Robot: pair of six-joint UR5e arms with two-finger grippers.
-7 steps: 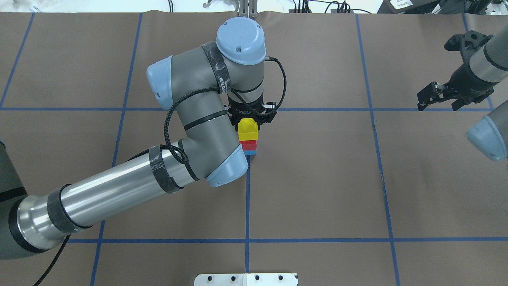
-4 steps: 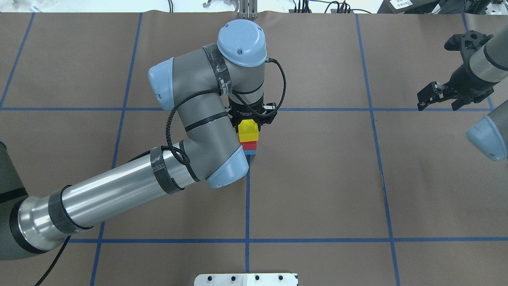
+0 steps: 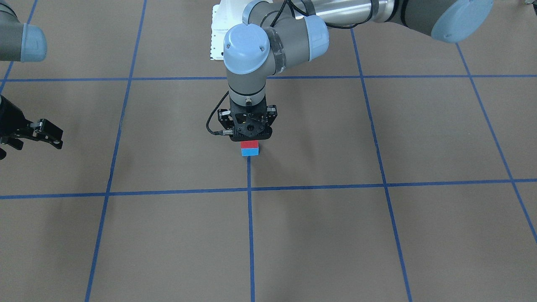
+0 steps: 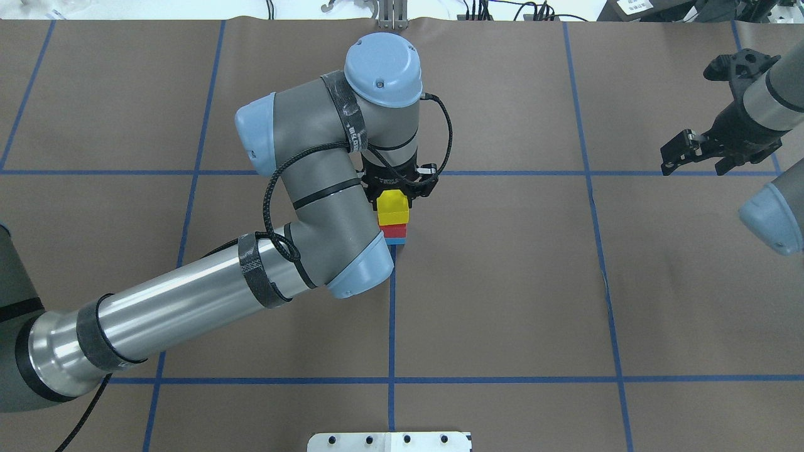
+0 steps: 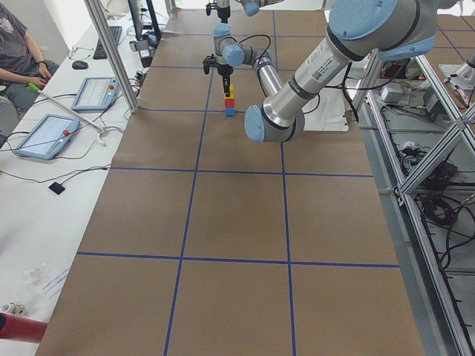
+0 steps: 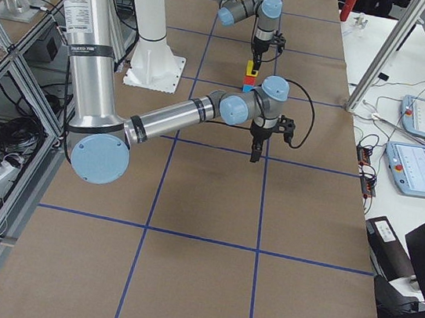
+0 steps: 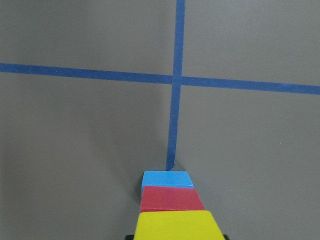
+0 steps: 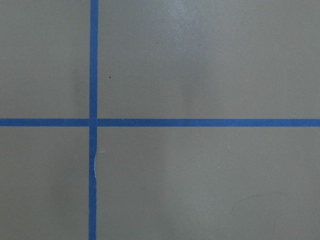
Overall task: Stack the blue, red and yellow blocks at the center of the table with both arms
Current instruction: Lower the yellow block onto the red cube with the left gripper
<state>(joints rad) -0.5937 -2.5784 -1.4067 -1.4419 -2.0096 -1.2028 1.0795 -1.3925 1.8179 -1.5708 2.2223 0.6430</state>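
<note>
A blue block (image 4: 394,241) stands at the table's centre, by a crossing of the blue tape lines. A red block (image 4: 394,230) sits on it, and a yellow block (image 4: 392,206) is on top of the red one. My left gripper (image 4: 393,199) points straight down and is shut on the yellow block. The left wrist view shows the yellow block (image 7: 178,226), the red block (image 7: 171,198) and the blue block (image 7: 166,178) in line. From the front the gripper (image 3: 250,137) hides the yellow block. My right gripper (image 4: 695,164) is open and empty, far off to the right.
Brown paper with a blue tape grid (image 4: 391,314) covers the table. The white robot base plate (image 4: 389,441) lies at the near edge. Tablets (image 5: 44,135) and a seated person (image 5: 15,52) are beyond the table's far side. The right wrist view shows only bare paper and tape.
My left gripper has lowered the yellow block slightly, onto the red block. The right arm has not moved.
</note>
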